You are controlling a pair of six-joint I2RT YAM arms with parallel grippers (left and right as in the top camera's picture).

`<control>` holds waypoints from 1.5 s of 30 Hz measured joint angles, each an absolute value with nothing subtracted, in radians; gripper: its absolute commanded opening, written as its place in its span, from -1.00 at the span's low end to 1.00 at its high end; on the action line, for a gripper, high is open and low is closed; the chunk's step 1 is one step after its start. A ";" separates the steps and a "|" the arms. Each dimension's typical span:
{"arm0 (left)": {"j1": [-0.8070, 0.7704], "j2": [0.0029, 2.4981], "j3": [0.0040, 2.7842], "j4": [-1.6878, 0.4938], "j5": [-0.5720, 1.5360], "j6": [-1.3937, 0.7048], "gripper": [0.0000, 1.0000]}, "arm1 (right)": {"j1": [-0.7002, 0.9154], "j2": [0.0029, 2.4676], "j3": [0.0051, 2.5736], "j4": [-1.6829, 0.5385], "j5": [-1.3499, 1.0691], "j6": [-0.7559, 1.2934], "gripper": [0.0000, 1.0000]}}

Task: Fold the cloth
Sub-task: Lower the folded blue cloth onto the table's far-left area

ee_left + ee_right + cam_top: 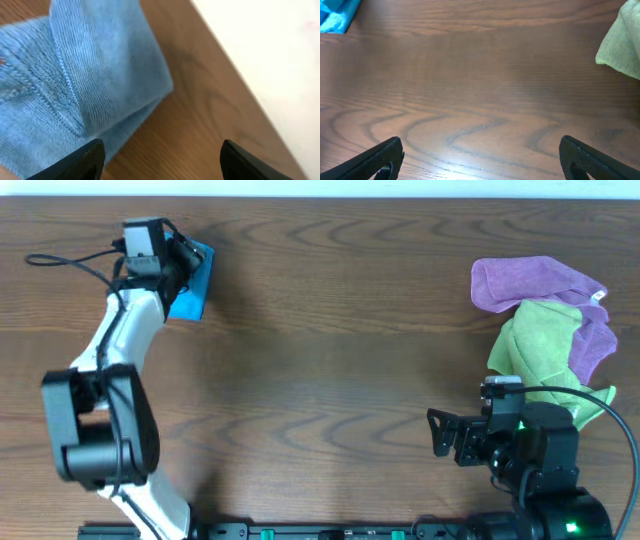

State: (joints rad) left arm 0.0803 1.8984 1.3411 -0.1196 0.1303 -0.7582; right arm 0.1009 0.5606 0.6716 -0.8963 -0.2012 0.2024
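Cataloguing the table as it stands.

Item 1, the cloth: sky-blue microfibre, lying at the far-left corner of the table near the back edge, and partly covered by the left arm in the overhead view. In the left wrist view it is seen doubled over, with a stitched hem crossing the upper layer and a lower layer showing at the near corner.

Step in hand: a fold is judged to be laid or nearly laid, though the close view is too tight for this to be settled. If a further fold is wanted, the free corner is best taken with both layers together, lifted low, carried across and set down hem on hem. Soft pile may slide on the wood, so any withdrawal is best made straight upward to keep the top layer from being dragged.

Item 2, the left gripper: held close over the cloth's corner with its jaws part open, and nothing is pinched. One fingertip is seen at the cloth's edge, but contact cannot be told.

Item 3, the right gripper: held over bare wood at the near right, well apart from the cloth. Its jaws are spread and nothing is held.

Item 4, the purple cloth and lime-green cloth: heaped together at the far right, touching, and not needed.
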 measured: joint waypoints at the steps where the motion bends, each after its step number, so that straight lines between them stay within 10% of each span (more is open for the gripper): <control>1: 0.080 1.884 1.341 -0.130 0.131 -0.760 0.54 | 0.101 0.561 0.672 -0.896 -0.201 0.202 0.99; 29: 0.080 2.030 1.344 -0.167 0.054 -0.969 0.65 | 0.101 0.561 0.672 -0.896 -0.201 0.202 0.99; 45: 0.080 2.061 1.344 -0.092 -0.008 -0.973 0.12 | 0.101 0.561 0.672 -0.896 -0.201 0.202 0.99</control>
State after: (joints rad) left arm 0.0803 2.0613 1.3441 -0.0921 -0.0078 -0.9730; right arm 0.1009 0.5606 0.6716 -0.8963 -0.2012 0.2024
